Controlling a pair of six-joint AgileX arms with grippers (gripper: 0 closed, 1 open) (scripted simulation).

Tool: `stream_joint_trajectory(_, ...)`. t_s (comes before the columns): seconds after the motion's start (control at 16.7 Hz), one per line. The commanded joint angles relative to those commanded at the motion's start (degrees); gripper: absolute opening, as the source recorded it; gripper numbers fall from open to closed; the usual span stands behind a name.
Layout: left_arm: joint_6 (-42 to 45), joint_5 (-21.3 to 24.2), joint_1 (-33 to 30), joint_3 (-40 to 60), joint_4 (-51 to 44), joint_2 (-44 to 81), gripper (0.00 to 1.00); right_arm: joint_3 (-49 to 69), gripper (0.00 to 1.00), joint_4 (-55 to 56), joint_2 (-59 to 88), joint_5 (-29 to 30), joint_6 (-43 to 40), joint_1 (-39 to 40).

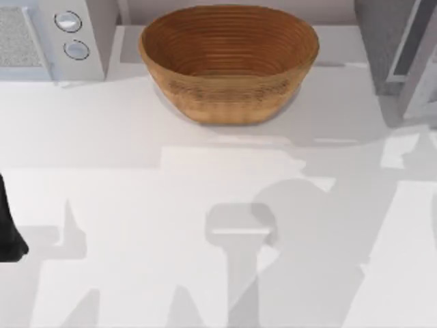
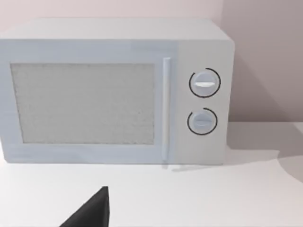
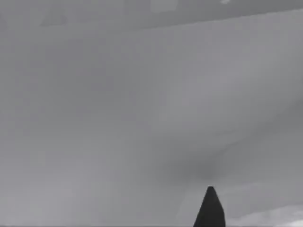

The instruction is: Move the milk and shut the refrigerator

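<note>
Your right gripper [image 3: 209, 210] is facing a plain grey surface at close range in its wrist view. Whether it is released, clenched or carrying anything, you cannot tell. I am judging that surface to be part of the refrigerator [image 1: 377, 41], which is standing at the table's far right corner with its door [image 1: 414, 51] angling outward, so it is reading as not yet shut. Your left gripper [image 2: 90, 212] is idling at the table's left edge, looking at the microwave [image 2: 118, 94]. Its state cannot be told either.

Here is what is threatening you:

- **Working close and blind.** With that grey surface so near the right wrist camera, any sideways sweep is risking a scrape against the cabinet or door.
- **Shutting too soon.** Pushing the door before the milk is confirmed clear is risking trapping or toppling the carton.
- **Hitting the basket.** The basket [image 1: 229, 61] is sitting at the back centre, near the refrigerator. A wide swing leftward from the door is risking a knock against its rim.

Where the milk is lying relative to either gripper you cannot tell. Treat it as unlocated, and be confirming its place before you are committing to the door.
</note>
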Motion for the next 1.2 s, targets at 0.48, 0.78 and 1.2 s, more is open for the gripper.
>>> stream_joint_trajectory(0.48, 0.0, 0.0, 0.0, 0.0, 0.0, 0.0, 1.00, -2.0, 1.00, 2.1, -1.2, 5.3, 4.2, 6.6)
stream_joint_trajectory(0.78, 0.0, 0.0, 0.0, 0.0, 0.0, 0.0, 1.00, 2.0, 1.00, 0.9, 3.2, 5.5, 3.8, 5.9)
stream_joint_trajectory(1.2, 0.0, 0.0, 0.0, 0.0, 0.0, 0.0, 1.00, 20.8, 1.00, -2.7, 17.5, 5.8, 4.0, 5.9)
